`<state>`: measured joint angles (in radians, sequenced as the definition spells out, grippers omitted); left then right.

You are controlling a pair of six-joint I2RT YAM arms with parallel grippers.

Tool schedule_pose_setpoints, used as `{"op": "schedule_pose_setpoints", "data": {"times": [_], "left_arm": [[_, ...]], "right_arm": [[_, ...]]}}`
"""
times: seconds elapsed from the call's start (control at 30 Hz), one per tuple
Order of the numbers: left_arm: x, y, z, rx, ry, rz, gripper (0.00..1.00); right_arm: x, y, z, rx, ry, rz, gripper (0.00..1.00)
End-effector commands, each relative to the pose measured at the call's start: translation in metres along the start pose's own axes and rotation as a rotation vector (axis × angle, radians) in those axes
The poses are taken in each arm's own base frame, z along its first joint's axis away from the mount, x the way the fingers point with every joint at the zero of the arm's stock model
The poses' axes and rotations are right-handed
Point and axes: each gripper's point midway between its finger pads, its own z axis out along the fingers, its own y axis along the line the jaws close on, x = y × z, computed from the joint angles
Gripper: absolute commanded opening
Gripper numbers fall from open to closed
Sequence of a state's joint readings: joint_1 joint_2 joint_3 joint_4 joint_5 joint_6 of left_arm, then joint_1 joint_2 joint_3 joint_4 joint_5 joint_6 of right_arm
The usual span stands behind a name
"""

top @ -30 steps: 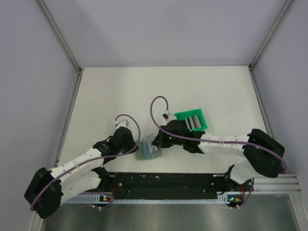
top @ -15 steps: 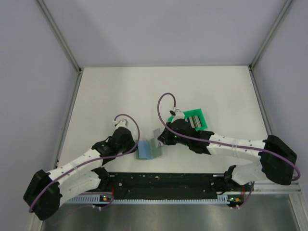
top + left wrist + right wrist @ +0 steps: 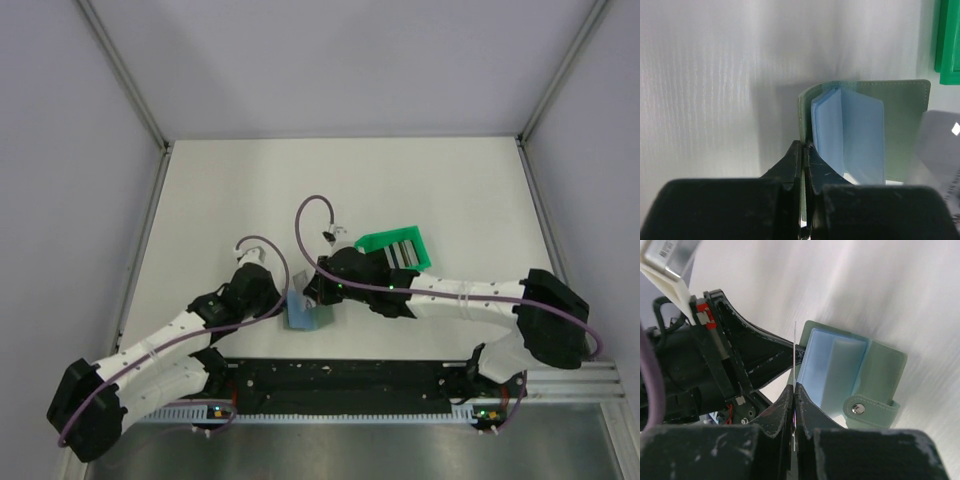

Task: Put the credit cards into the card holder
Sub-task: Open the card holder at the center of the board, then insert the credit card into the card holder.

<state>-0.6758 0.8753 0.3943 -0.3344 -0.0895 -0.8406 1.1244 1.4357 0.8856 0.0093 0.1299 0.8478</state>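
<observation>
Open grey-green folding card holder [image 3: 303,313], long axis 9–3 o'clock. Left gripper [image 3: 803,147] clamps its 9 o'clock edge. Right gripper [image 3: 794,387] pinches thin card [image 3: 794,352] edge-on above. Bright green plastic bin [image 3: 397,246] at 2 o'clock.

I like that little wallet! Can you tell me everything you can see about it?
The card holder is a grey-green folding wallet, leathery-looking, with stitched edges. It is open on the white table, showing light blue pockets and a strap with a metal snap. The left fingers pinch one cover's edge, holding it up. The right fingers hold a thin card edge-on beside the pockets.
</observation>
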Motion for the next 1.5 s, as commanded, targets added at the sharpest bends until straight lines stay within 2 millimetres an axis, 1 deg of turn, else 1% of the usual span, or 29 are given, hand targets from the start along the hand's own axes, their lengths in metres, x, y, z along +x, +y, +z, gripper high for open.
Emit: {"op": "schedule_pose_setpoints", "data": {"times": [0.0, 0.03, 0.1, 0.17, 0.33, 0.43, 0.5, 0.53, 0.6, 0.63, 0.73, 0.83, 1.0, 1.1, 1.13, 1.17, 1.27, 1.4, 1.47], "left_arm": [[-0.015, -0.017, -0.009, 0.051, -0.038, -0.006, 0.0], [-0.016, -0.017, -0.009, 0.05, -0.039, -0.005, 0.0], [-0.015, -0.017, -0.009, 0.051, -0.038, -0.006, 0.0], [-0.015, -0.016, -0.008, 0.049, -0.038, -0.006, 0.0], [-0.011, -0.011, -0.006, 0.038, -0.035, -0.003, 0.0], [-0.008, -0.008, -0.003, 0.036, -0.03, 0.003, 0.0], [-0.006, -0.006, 0.0, 0.037, -0.029, 0.004, 0.0], [-0.004, -0.006, 0.002, 0.038, -0.026, 0.006, 0.0], [-0.001, -0.004, 0.006, 0.039, -0.017, 0.009, 0.0], [0.001, -0.005, 0.008, 0.046, -0.011, 0.011, 0.0], [0.008, -0.004, 0.014, 0.056, 0.009, 0.003, 0.0], [0.016, -0.002, 0.021, 0.069, 0.025, -0.006, 0.0], [0.024, 0.003, 0.029, 0.071, 0.033, -0.023, 0.0], [0.027, 0.004, 0.032, 0.081, 0.033, -0.03, 0.0], [0.03, 0.007, 0.033, 0.07, 0.044, -0.031, 0.0], [0.027, 0.002, 0.034, 0.091, 0.032, -0.034, 0.0], [0.028, 0.003, 0.036, 0.088, 0.033, -0.038, 0.0], [0.028, 0.003, 0.037, 0.089, 0.034, -0.033, 0.0], [0.029, 0.003, 0.037, 0.087, 0.036, -0.03, 0.0]], "right_arm": [[0.001, 0.011, 0.01, 0.023, 0.005, -0.028, 0.0], [0.001, 0.007, 0.012, 0.043, 0.006, -0.03, 0.0], [0.009, -0.003, 0.017, 0.076, 0.024, -0.036, 0.0], [0.017, -0.017, 0.018, 0.129, 0.043, -0.045, 0.0], [0.029, -0.053, 0.013, 0.219, 0.055, -0.03, 0.0], [0.029, -0.066, 0.007, 0.238, 0.052, -0.014, 0.0], [0.034, -0.074, 0.005, 0.23, 0.061, -0.003, 0.0], [0.033, -0.073, 0.006, 0.205, 0.054, 0.011, 0.0], [0.039, -0.082, 0.005, 0.196, 0.074, 0.045, 0.0], [0.038, -0.082, 0.007, 0.171, 0.064, 0.064, 0.0], [0.042, -0.088, 0.005, 0.121, 0.06, 0.125, 0.0], [0.047, -0.091, 0.003, 0.078, 0.05, 0.173, 0.0], [0.042, -0.089, -0.005, 0.033, -0.002, 0.213, 0.0], [0.04, -0.083, -0.007, 0.005, -0.009, 0.21, 0.0], [0.04, -0.083, -0.007, 0.0, -0.009, 0.21, 0.0], [0.04, -0.083, -0.006, -0.001, -0.009, 0.211, 0.0], [0.041, -0.081, -0.002, -0.022, -0.008, 0.23, 0.0], [0.041, -0.086, 0.003, -0.028, -0.017, 0.254, 0.0], [0.044, -0.087, 0.005, -0.05, 0.008, 0.272, 0.0]]}}
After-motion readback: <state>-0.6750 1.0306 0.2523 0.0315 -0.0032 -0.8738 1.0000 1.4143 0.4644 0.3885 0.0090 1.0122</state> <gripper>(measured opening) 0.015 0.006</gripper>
